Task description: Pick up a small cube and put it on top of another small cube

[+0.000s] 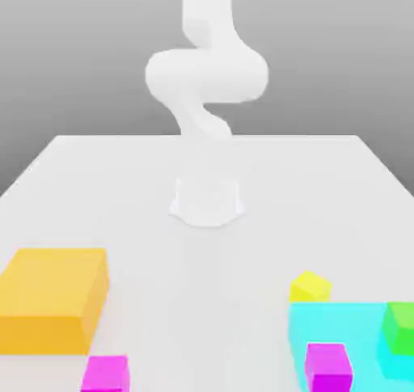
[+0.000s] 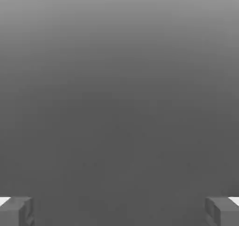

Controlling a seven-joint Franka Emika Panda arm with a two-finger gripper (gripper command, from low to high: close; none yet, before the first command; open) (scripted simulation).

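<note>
Pincer [image 2: 119,211] wide open, gripping nothing. Small yellow cube [image 1: 310,286] on the desk [image 1: 121,188], just beside the cyan block [image 1: 340,330]. Best to descend straight, straddle it squarely, avoid nudging the green cube [image 1: 399,327] or magenta cube [image 1: 328,366].

A white robot arm [image 1: 206,75] stands on a white table [image 1: 121,188] amid an orange block [image 1: 52,297], cyan block [image 1: 340,334], yellow cube [image 1: 310,286], green cube [image 1: 399,327] and two magenta cubes [image 1: 105,374] [image 1: 328,368].

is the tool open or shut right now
Open. In the hand view the tool has its two fingertips far apart at opposite edges, with nothing between them.
</note>
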